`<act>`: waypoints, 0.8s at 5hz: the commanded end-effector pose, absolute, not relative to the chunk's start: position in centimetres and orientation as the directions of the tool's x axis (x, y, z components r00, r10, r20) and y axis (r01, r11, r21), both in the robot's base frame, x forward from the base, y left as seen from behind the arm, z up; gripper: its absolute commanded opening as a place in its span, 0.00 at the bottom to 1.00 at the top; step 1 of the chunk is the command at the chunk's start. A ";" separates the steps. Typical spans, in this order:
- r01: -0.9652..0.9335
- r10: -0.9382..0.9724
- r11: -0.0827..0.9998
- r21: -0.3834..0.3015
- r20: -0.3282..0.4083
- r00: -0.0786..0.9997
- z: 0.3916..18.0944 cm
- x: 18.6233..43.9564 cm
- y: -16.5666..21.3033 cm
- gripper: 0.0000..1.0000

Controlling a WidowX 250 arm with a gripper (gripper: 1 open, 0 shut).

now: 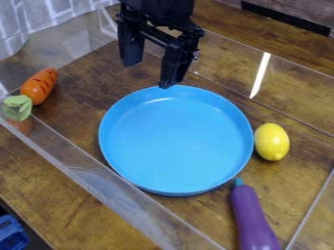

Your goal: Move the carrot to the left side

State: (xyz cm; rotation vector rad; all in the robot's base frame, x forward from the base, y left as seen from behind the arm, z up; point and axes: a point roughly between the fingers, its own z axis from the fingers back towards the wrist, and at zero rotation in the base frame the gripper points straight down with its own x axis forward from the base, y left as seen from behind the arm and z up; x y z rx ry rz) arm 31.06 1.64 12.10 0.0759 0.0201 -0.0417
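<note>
The carrot (pixel 41 85), a small orange-red toy with dark grooves, lies at the far left of the wooden table with its green leafy top attached (pixel 19 107). My gripper (pixel 151 64) hangs open above the far rim of the blue plate (pixel 177 138), well to the right of the carrot and apart from it. Nothing sits between its two black fingers (pixel 174 64).
A yellow lemon (pixel 271 141) rests to the right of the plate. A purple eggplant (pixel 251 217) lies at the front right. Clear plastic walls (pixel 78 166) run along the table's front left and right sides.
</note>
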 end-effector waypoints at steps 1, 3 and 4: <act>0.026 -0.031 0.997 0.079 0.062 0.998 14.0 31.9 1.8 1.00; 0.026 -0.032 0.997 0.077 0.079 0.996 13.9 32.0 1.6 1.00; 0.019 -0.025 0.997 0.077 0.079 0.997 13.8 32.1 1.7 1.00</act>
